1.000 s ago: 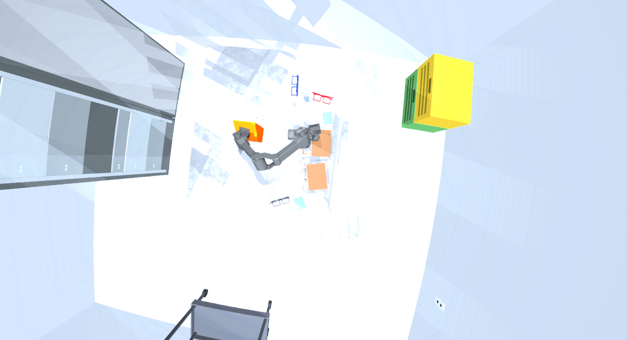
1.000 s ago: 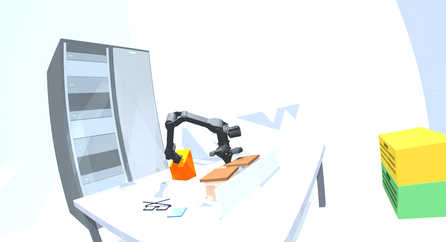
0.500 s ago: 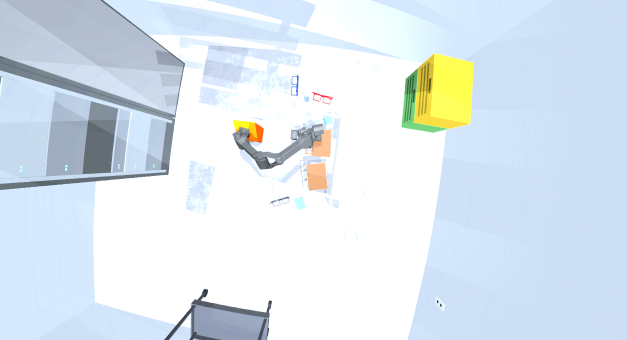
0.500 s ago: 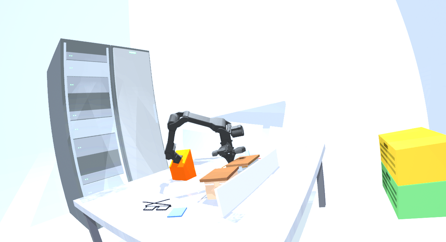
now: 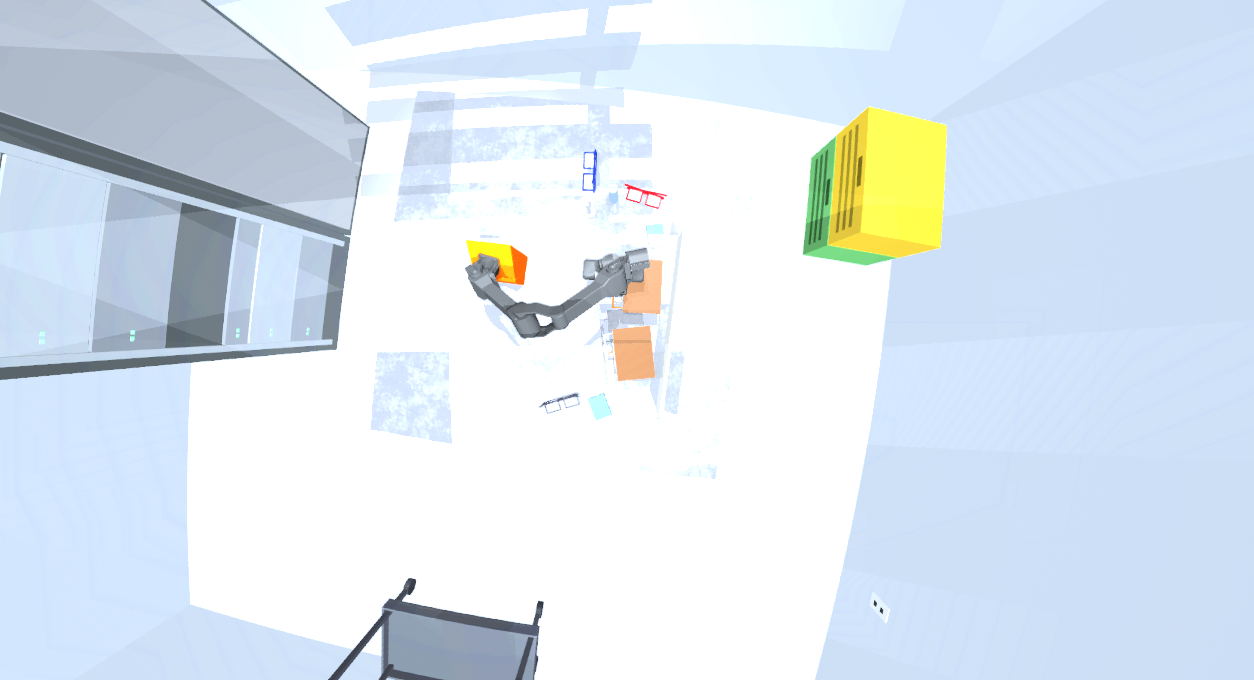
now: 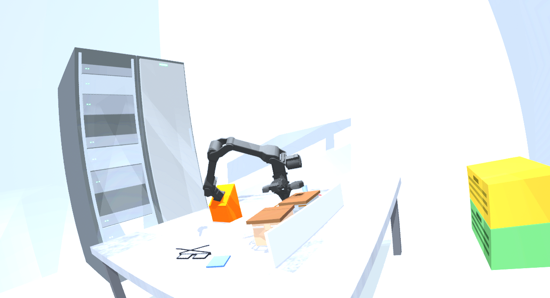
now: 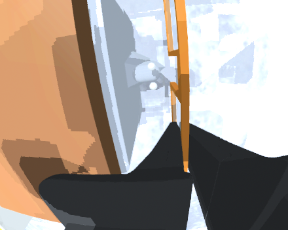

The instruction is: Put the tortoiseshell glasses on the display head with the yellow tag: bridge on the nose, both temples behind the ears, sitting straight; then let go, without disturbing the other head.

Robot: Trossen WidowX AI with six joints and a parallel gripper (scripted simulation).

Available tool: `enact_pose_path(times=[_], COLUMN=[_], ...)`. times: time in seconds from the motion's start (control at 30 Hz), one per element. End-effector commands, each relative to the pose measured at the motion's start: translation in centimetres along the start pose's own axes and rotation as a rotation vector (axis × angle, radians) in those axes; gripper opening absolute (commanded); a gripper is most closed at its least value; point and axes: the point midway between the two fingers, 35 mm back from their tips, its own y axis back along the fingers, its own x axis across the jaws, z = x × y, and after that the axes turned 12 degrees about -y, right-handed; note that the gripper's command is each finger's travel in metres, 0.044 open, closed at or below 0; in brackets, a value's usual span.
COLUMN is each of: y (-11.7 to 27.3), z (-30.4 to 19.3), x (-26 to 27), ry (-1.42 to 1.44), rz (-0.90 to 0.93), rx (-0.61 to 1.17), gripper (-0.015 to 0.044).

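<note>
My gripper [image 7: 177,127] [image 5: 624,280] [image 6: 283,195] is shut on the thin orange-brown frame of the tortoiseshell glasses [image 7: 180,66], which stands up between the black fingers in the wrist view. It hangs at the near edge of the farther display head [image 5: 649,291] [image 6: 301,197] [image 7: 30,93], whose flat orange-brown top fills the left of the wrist view. A small yellow patch [image 7: 0,226] shows low beside that head. The nearer display head [image 5: 633,352] [image 6: 269,216] stands right next to it. The faces, noses and ears are hidden.
Blue glasses [image 5: 589,170], red glasses [image 5: 644,195] and dark glasses [image 5: 559,402] [image 6: 192,253] lie on the white table [image 6: 161,272]. A white panel [image 6: 308,226] stands behind the heads. An orange block [image 6: 225,205] is at the arm's base. A grey cabinet [image 6: 115,142] and stacked crates [image 6: 508,211] flank the table.
</note>
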Motion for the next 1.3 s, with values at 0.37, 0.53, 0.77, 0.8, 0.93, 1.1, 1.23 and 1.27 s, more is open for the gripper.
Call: enact_pose_path(times=[0.37,0.53,0.77,0.8,0.93,1.1,1.23,1.27], y=[-0.25,-0.56,-0.61,-0.61,-0.49,-0.49,-0.49,-0.49], z=[0.04,0.04,0.04,0.04,0.01,0.01,0.01,0.01], x=[0.10,0.13,0.16,0.16,0.21,0.21,0.21,0.21], ry=[0.003,0.003,0.003,0.003,-0.002,-0.002,-0.002,-0.002], rz=[0.003,0.003,0.003,0.003,0.003,0.003,0.003,0.003], rx=[-0.003,-0.003,-0.003,-0.003,0.002,0.002,0.002,0.002], gripper=[0.0000,0.0000,0.0000,0.0000,0.0026,0.0107,0.0107,0.0107])
